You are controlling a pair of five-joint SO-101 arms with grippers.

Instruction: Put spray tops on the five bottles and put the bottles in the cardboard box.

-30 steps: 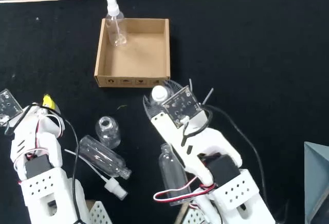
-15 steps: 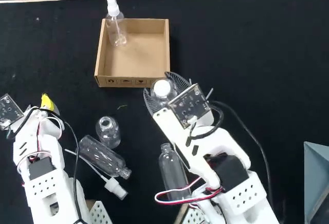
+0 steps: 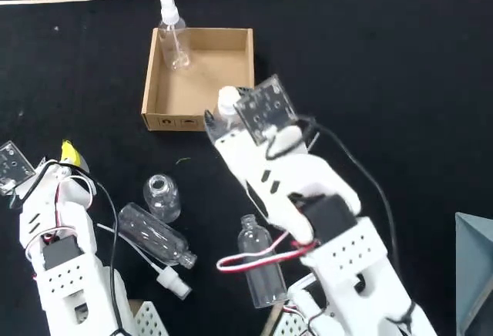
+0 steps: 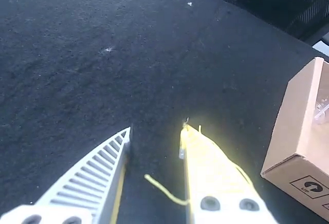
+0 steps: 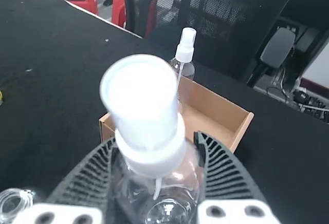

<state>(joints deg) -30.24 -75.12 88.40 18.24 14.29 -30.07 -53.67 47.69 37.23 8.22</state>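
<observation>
My right hand holds a capped bottle at the lower right corner of the cardboard box, while my left hand hovers partly open over the desk.

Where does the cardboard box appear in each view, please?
High view: cardboard box upper left of centre, beyond the right gripper.
Left wrist view: box corner beyond the left gripper, off to one side.
Right wrist view: box behind the held bottle.
Shared landmark: capped bottle standing in the box.
</observation>
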